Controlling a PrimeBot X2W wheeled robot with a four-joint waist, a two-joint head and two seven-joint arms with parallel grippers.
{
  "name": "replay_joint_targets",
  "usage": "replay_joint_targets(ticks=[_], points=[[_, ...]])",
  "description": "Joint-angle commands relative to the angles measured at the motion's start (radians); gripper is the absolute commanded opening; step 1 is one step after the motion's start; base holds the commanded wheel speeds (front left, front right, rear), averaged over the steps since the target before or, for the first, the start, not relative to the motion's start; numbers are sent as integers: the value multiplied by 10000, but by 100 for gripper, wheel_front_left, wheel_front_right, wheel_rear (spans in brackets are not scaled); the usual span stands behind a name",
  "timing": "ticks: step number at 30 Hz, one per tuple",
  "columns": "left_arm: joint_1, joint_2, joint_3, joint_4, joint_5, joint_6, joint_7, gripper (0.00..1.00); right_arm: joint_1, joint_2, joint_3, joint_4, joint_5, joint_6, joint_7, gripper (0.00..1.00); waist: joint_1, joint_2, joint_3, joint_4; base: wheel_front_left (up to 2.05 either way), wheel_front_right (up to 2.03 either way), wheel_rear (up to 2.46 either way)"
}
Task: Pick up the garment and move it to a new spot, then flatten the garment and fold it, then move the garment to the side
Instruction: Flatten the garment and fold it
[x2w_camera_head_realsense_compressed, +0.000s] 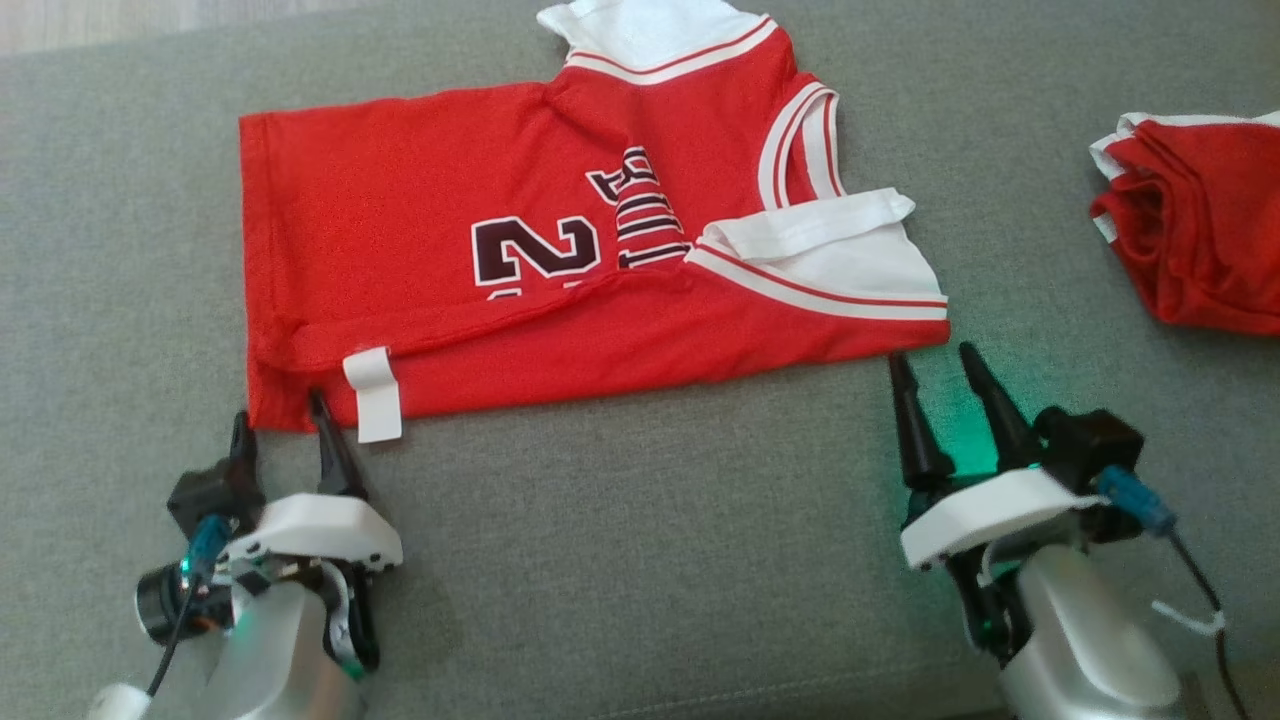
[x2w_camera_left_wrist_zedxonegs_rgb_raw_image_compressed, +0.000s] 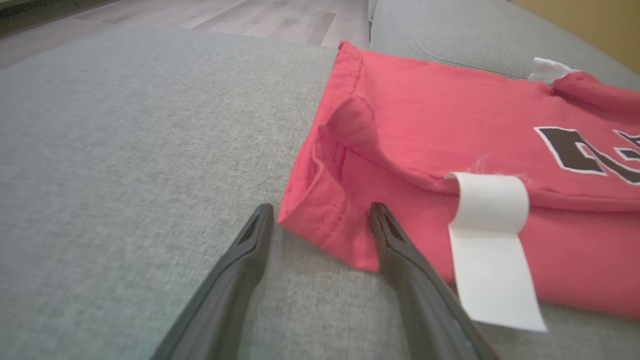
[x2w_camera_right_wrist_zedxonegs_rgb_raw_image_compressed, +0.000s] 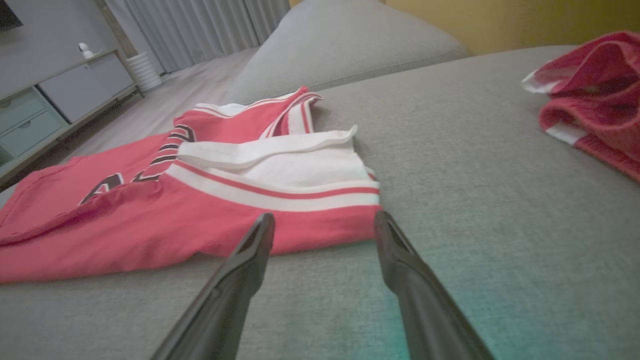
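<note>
While the grey fabric sofa seat (x2w_camera_head_realsense_compressed: 640, 560) carries everything, the red-and-white basketball jersey (x2w_camera_head_realsense_compressed: 420, 260) lies part-folded just ahead of both grippers. Wide open and empty, the left gripper (x2w_camera_head_realsense_compressed: 280, 405) straddles its hem corner and the right gripper (x2w_camera_head_realsense_compressed: 930, 352) faces the sleeve corner, probably for a paired fold. A crumpled red garment (x2w_camera_head_realsense_compressed: 1200, 230) sits well right, obstructing nothing; a white tag (x2w_camera_head_realsense_compressed: 372, 395) adjoins the left gripper.

We note garment (x2w_camera_head_realsense_compressed: 420, 230): red knit cloth, matt, soft, stitched hems; white panels same cloth. Numerals (x2w_camera_head_realsense_compressed: 535, 250): dark flat print. Label (x2w_camera_left_wrist_zedxonegs_rgb_raw_image_compressed: 492, 240): white, smooth, stiffer than the knit. We read sofa (x2w_camera_head_realsense_compressed: 640, 540) as grey woven upholstery, coarse, matt. Fingers (x2w_camera_left_wrist_zedxonegs_rgb_raw_image_compressed: 240, 265): dark plastic, matt. Housing (x2w_camera_head_realsense_compressed: 320, 525): white plastic, faint gloss. Far floor (x2w_camera_left_wrist_zedxonegs_rgb_raw_image_compressed: 225, 20): wood-look planks, low sheen. Second garment (x2w_camera_head_realsense_compressed: 1200, 230), right: the same matt red cloth.
</note>
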Motion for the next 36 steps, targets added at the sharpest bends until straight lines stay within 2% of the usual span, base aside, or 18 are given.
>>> replay_joint_targets(ticks=[1,3,4,5,7,13,18,19,20,21,26,32,36], points=[[-306,160,181,171,-2,-143,-9,100,-440,12,7,-46,-15,37,-67,100,-1,0,110,-24,0,0,0],[-438,160,-12,570,-48,-284,-9,100,-622,12,-191,187,207,37,-67,100,-1,0,184,9,0,0,0],[-506,160,-68,705,-56,-316,-9,94,-723,12,-253,319,261,37,-67,100,-1,0,222,29,0,0,0],[-566,160,-122,825,-44,-337,-9,46,-831,12,-313,452,301,37,-67,100,-1,0,255,52,0,0,0],[-665,160,-220,979,-86,-402,-9,0,-1045,12,-426,834,289,37,-67,100,-1,0,327,114,0,0,0],[-802,160,-538,1084,-221,-446,-9,0,-1633,12,-701,1786,435,37,-67,100,-1,0,493,302,0,0,0],[-814,160,-890,1047,-468,-485,-9,0,-2047,12,-201,2903,624,37,-67,100,-1,0,564,455,0,0,0],[-805,160,-945,1019,-511,-481,-9,0,-2103,12,2,3118,744,37,-67,87,-1,0,573,476,0,0,0],[-791,160,-998,984,-557,-487,-9,0,-2150,12,252,3312,890,37,-67,12,-1,0,581,493,0,0,0],[-775,160,-1048,936,-606,-518,-9,0,-2191,12,472,3469,1076,37,-67,0,-1,0,589,502,0,0,0],[-691,160,-1024,131,-1005,-691,-9,0,-2438,12,721,3322,1708,37,-67,0,-1,0,606,519,0,0,0],[-1030,160,-706,-1270,-965,-658,-9,0,-2939,12,250,2256,2058,37,-67,0,-1,0,347,634,0,0,0],[-1257,160,-400,-1811,-742,-652,-9,0,-3290,12,-46,2156,2365,37,-67,0,-1,0,-130,711,0,0,0]])
